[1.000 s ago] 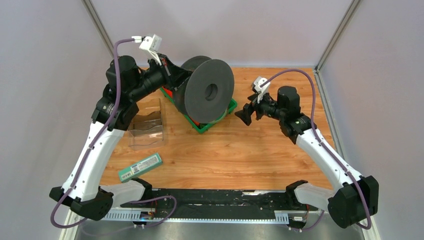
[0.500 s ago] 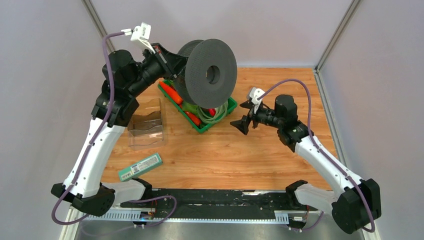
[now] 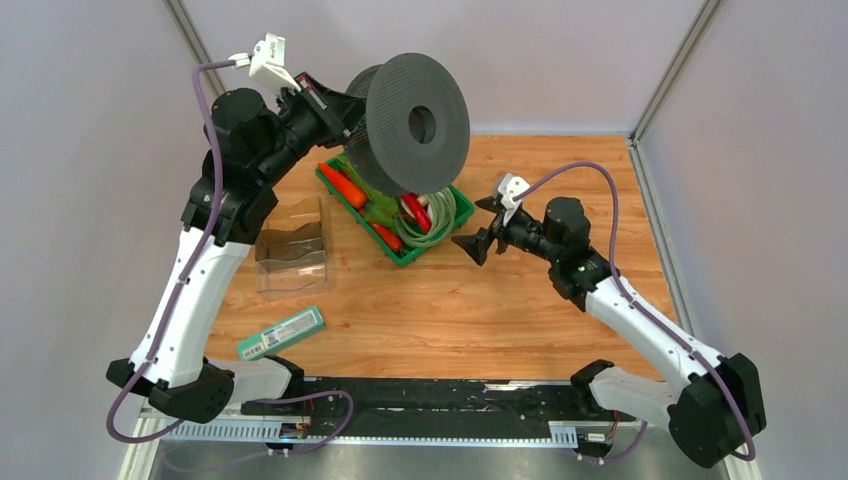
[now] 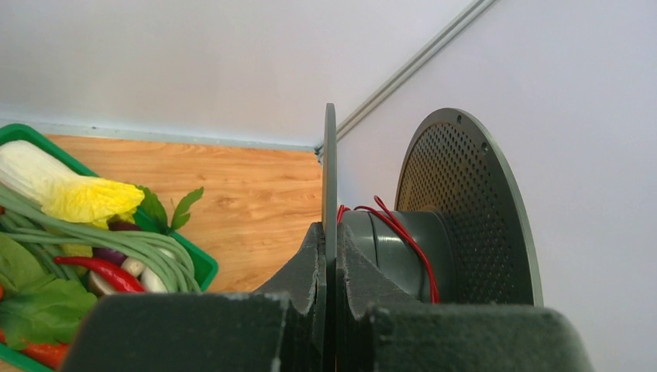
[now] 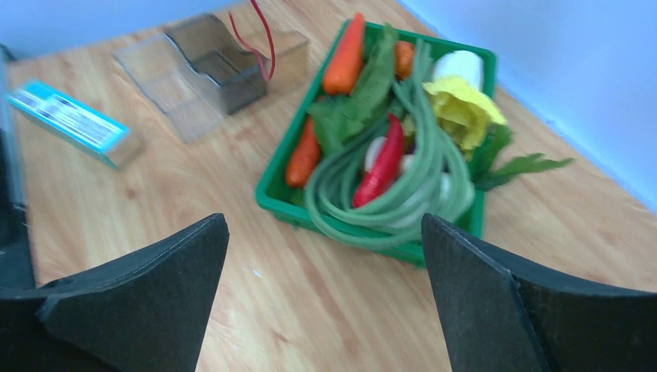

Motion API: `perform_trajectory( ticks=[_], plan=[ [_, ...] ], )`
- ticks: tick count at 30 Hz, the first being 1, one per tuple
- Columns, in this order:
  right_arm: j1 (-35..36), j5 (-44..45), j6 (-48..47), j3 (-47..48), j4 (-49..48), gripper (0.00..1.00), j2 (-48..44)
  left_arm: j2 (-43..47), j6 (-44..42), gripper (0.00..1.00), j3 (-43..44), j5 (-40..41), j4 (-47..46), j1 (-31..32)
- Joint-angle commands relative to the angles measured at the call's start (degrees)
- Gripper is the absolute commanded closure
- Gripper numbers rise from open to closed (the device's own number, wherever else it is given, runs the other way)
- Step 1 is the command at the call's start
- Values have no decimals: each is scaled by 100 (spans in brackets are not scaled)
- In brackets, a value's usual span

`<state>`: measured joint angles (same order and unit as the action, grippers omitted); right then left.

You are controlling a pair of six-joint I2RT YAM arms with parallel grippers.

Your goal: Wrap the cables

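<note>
left gripper [image 4: 331,256] clamped on spool [image 3: 415,125] flange, red wire [image 4: 403,240] round hub, right gripper [image 3: 478,245] spread wide, empty, beside tray [image 5: 280,208]

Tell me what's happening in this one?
The left claw is clamped on the edge of one flange of a grey spool, holding it raised in the air near a green tray of vegetables. A thin red wire lies in a few turns around the spool's hub. The right claw is open and empty, hovering over the table beside the tray.
</note>
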<state>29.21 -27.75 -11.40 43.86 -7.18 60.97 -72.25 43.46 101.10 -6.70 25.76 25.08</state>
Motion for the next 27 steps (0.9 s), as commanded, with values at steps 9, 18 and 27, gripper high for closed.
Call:
perform_trajectory(
  ticks=[9, 18, 27],
  plan=[
    [674, 398, 2869, 562, -1840, 0, 758, 387, 645, 100, -90, 256, -1582, -3],
    [674, 2633, 4135, 1274, -1110, 1, 1303, 211, 1480, 100, -29, 652, -1820, 6],
    [744, 2494, 5349, 1705, -1418, 3, 1927, 114, 1736, 100, 33, 1100, -1723, 14]
  ],
)
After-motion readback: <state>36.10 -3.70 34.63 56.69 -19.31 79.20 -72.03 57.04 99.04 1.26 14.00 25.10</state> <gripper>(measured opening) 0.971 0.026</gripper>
